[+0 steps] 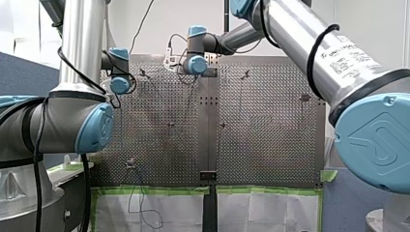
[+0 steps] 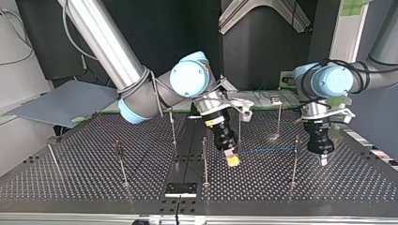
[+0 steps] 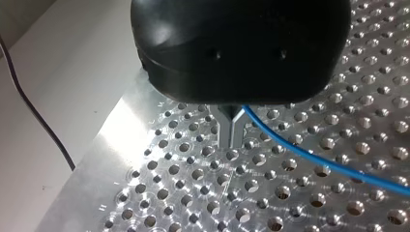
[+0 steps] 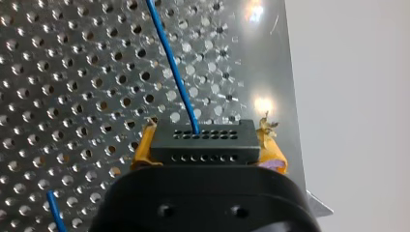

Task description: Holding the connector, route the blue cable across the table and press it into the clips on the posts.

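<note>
The black connector [image 4: 203,141] sits between the yellow pads of my right gripper [image 4: 205,147], which is shut on it. From its face the blue cable [image 4: 171,67] runs ahead over the perforated table [image 4: 58,87]. In the top view my right gripper [image 2: 231,160] hangs near the middle, close to a thin post [image 2: 204,159]. The blue cable [image 2: 272,150] stretches level from there to my left gripper [image 2: 324,161] at that view's right. My left gripper [image 3: 231,140] has its metal fingers shut on the blue cable [image 3: 309,157] just above the plate.
Several thin posts stand on the table, among them one [image 2: 294,159] beside my left gripper, one [image 2: 121,159] further left and one [image 2: 279,117] behind. A black plate [image 2: 180,189] lies at the near edge. A thin dark wire [image 1: 140,203] hangs over the taped white sheet.
</note>
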